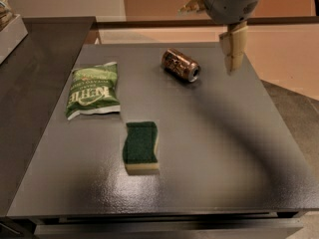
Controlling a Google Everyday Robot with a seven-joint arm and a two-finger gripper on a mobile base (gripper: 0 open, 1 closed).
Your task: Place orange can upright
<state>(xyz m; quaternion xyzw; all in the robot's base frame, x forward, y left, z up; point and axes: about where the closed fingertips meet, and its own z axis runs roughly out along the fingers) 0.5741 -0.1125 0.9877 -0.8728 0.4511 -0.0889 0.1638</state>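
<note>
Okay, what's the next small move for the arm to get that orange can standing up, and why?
Probably bring the gripper across and down toward the shiny copper-orange metal drink can. The can lies on its side on the dark grey table, ungrasped, and the gripper hangs apart from it, to its right in the picture.
</note>
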